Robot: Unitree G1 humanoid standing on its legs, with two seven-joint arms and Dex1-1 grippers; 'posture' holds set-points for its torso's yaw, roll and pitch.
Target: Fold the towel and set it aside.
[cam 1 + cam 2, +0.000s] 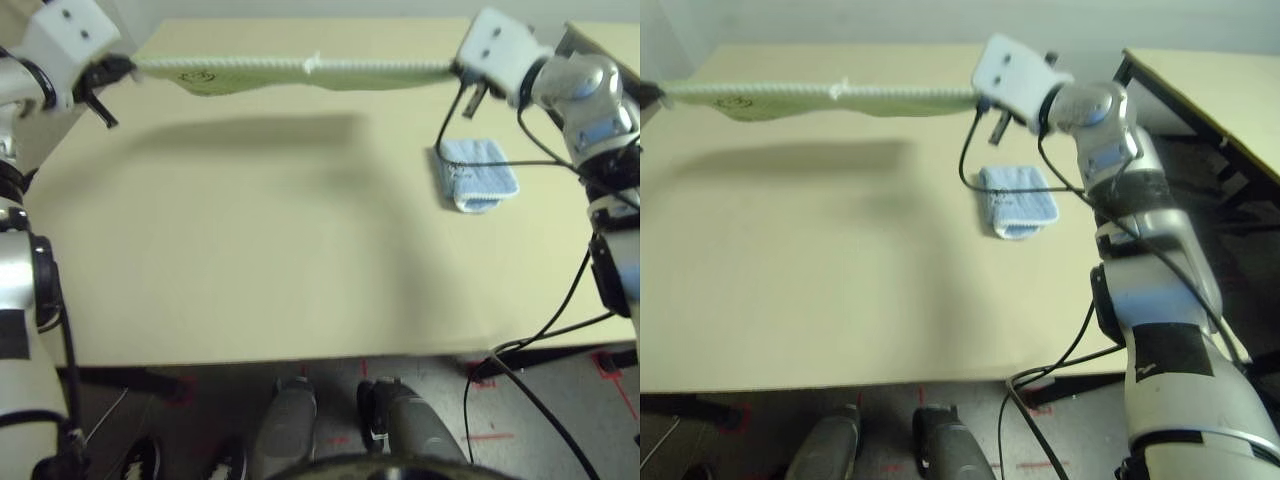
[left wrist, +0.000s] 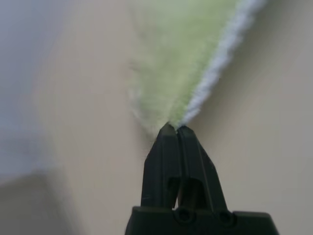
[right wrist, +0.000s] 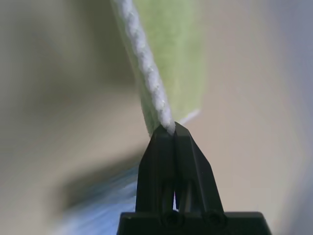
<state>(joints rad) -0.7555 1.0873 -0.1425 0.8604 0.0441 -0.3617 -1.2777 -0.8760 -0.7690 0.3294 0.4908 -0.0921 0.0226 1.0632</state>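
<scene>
1. Nearest to me, the front of the table (image 1: 250,290) lay bare; the towel's shadow fell across its middle, showing the cloth hung clear of the surface.
2. Further back on the right, a folded light blue towel (image 1: 477,174) lay flat on the table, below and just beside the right gripper (image 1: 462,70). I judged it no part of the job and a thing to keep clear of when lowering.
3. At the far edge, the towel (image 1: 290,70) was stretched near level between both arms, sagging slightly towards the left, where its dark printed drawing showed.
4. The left gripper (image 2: 172,128) had its fingers pressed together on one end of the towel, the white edging running out from the tips.
5. The right gripper was likewise pinched tight on the other end.
6. My judgement: the step in hand was laying the cloth down for a fold. It would go best with both ends kept level and taut, lowered together, so the edges meet squarely.
</scene>
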